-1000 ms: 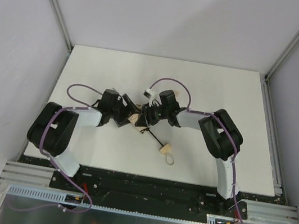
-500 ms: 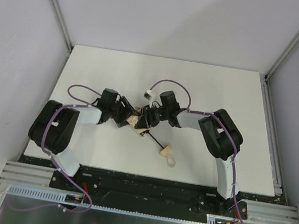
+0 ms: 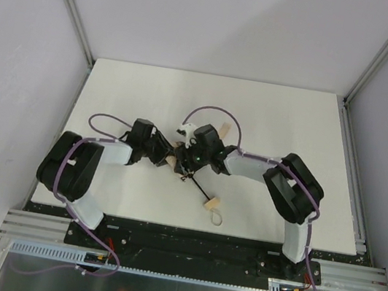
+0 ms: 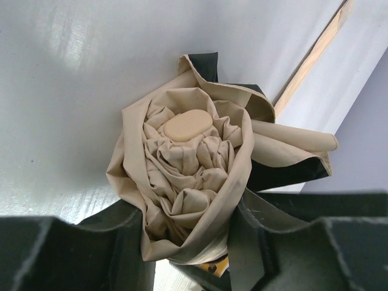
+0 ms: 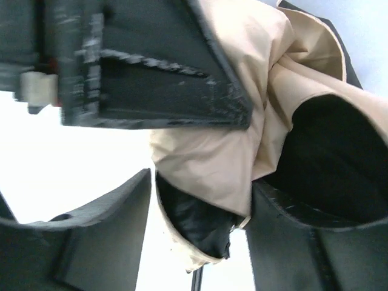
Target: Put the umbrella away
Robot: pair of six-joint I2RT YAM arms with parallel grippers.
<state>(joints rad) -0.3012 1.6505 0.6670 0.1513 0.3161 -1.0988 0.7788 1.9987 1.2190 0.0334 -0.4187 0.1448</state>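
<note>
The left gripper (image 4: 187, 218) has its two black fingers (image 4: 79, 254) pressed on both sides of a scrunched-up bundle of tan cloth. They are holding it, and the cloth bulges out between them. This cloth is the top part of the little folding umbrella (image 4: 188, 157), with black on its inside and a pale oval cap (image 4: 188, 125) in the middle of the folds. The right gripper (image 5: 203, 188) comes at the same bundle from the other side. Its black fingers (image 5: 91, 236) sit one on each side of the cloth and look like they touch it, but I cannot tell if they squeeze it or just rest there. The two grippers are very close, almost nose to nose. From above, the umbrella lies near the middle of the flat white table (image 3: 293, 124), a bit toward the front. Its thin black metal stick (image 3: 198, 189) pokes out toward the arms and ends in a small light wooden handle (image 3: 210, 203) with a pale string loop (image 3: 217, 218) lying on the table. I think the folding job is not done yet, because flaps of cloth stick out loose. Some things could go wrong from here. The cloth is soft and slippery, so it could slide out if a grip is weak, and then the folds would puff open. If both grippers pull different ways, the cloth could tear or the thin stick could bend. The grippers could also bump each other because they are so close.
</note>
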